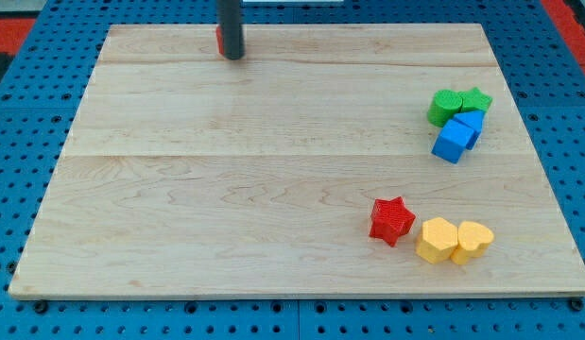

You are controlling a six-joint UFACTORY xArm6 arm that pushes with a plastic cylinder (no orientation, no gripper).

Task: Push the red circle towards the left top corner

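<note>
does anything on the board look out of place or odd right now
Nothing looks damaged or spilled. The one odd spot: the red circle near the view's top is almost hidden behind my tip, only a red sliver showing at the tip's left. The other blocks sit in two tidy clusters at the view's right.

The only part of the arm in view is a straight, dark grey rod, round in section and smooth, with a faint lighter sheen along one side. Its surface looks plain. My tip (pixel 233 57) ends blunt and flat.
</note>
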